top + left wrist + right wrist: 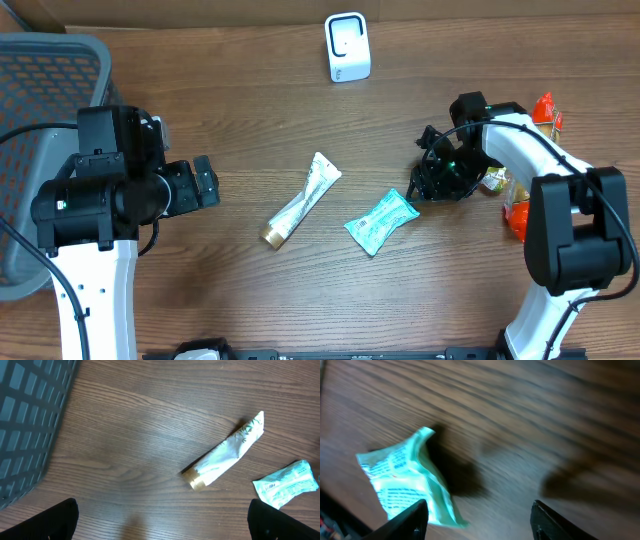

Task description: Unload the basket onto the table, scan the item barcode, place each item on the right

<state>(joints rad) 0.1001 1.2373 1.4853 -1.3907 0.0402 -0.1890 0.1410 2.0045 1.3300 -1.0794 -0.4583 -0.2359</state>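
**Both hands empty; the item lies unscanned on the desk.**
Nearest, the left hand [162,527] hangs wide open over bare desk [250,110], idle, with the tube [302,199] lying ahead of it. The right hand [479,522] has its jaws apart just beside the teal packet [381,221] and grips nothing, apparently positioned to pick it up. Packet and tube lie mid-desk, well apart from the white scanner [347,47] at the far edge, so the barcode probably has yet to be presented.
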